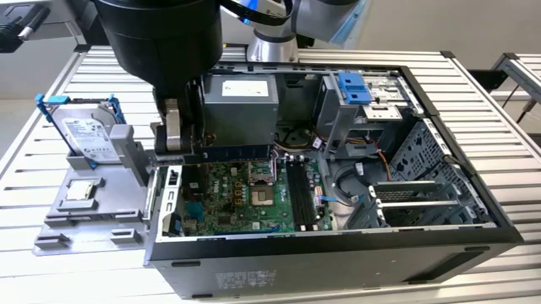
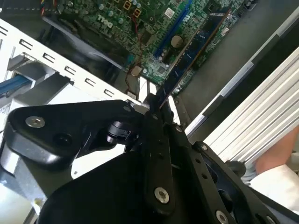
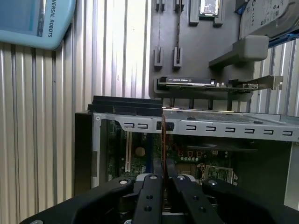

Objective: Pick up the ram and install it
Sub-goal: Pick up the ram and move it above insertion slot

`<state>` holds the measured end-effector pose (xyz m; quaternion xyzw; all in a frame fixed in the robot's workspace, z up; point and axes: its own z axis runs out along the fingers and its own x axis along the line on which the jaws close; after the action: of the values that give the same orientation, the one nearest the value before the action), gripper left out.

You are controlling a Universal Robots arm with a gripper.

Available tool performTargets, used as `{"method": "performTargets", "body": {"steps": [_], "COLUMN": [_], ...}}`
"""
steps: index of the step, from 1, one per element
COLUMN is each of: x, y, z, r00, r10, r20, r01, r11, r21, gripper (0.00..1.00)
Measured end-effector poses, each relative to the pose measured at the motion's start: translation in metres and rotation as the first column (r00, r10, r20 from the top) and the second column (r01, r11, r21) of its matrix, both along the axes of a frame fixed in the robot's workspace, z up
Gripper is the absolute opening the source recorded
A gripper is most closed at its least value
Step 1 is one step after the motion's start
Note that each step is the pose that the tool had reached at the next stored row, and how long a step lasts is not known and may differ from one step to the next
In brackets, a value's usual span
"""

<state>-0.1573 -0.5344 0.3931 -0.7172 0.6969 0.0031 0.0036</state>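
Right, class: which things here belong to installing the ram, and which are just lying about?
In the job: ram, clamped in the jaws; motherboard; its black slots.
Lying about: hard drive; processor chip; grey tray.

Silver hard drive (image 1: pixel 87 134) stands on grey tray (image 1: pixel 95 220) beside open computer case (image 1: pixel 338 269).

Soft, even light falls from overhead. In the exterior view the ribbed table (image 1: pixel 50 278) glares almost white, while the open case (image 1: pixel 338 266) beneath the jaws holds deep shadow around a dimmer motherboard (image 1: pixel 253 196). In both wrist views the black gripper (image 3: pixel 163 179) sits underexposed and slightly soft close to the lens; the ram (image 3: pixel 163 140) clamped between the jaws, and the board beyond them, read clearer. Bright metal beside the jaws washes out.
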Motion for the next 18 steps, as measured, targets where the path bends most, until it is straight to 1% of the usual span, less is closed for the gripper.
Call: {"method": "performTargets", "body": {"steps": [7,15,18], "x": [0.0212,0.0517,0.0648], "y": [0.0,0.0,0.0], "z": [0.0,0.0,0.0], "r00": [1.0,1.0,1.0], "r10": [0.0,0.0,0.0], "r20": [0.0,0.0,0.0], "r01": [0.0,0.0,0.0], "r11": [1.0,1.0,1.0], "r21": [0.0001,0.0,0.0], "gripper": [0.0,0.0,0.0]}}
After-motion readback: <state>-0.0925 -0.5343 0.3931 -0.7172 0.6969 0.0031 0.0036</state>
